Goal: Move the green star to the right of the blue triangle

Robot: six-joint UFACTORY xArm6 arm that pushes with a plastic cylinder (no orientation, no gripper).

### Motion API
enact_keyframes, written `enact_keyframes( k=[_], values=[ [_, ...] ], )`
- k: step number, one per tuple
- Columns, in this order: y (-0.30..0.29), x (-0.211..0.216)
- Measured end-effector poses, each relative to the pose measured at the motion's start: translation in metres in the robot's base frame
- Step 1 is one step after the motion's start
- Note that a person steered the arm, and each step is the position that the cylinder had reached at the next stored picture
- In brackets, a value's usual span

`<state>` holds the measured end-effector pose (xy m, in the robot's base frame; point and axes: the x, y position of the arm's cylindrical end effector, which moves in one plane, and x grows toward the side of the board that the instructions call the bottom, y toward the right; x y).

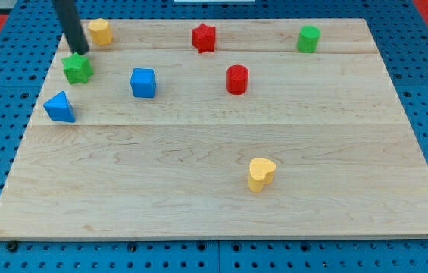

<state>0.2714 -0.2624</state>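
The green star (78,68) lies near the board's upper left. The blue triangle (60,107) lies just below it and slightly to the view's left. My tip (82,52) is at the end of the dark rod coming down from the view's top left. It sits just above the green star's upper edge, touching or nearly touching it.
A yellow block (100,31) lies close above and right of the tip. A blue cube (143,83), a red star (204,37), a red cylinder (237,79), a green cylinder (308,39) and a yellow heart (260,174) lie on the wooden board (214,212).
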Motion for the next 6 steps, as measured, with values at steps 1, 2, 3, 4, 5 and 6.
enact_keyframes(
  k=[1,2,3,4,5,6],
  values=[
    [-0.005,0.041],
    [0.027,0.054],
    [0.028,0.026],
    [0.066,0.055],
    [0.074,0.112],
    [0.084,0.088]
  ],
)
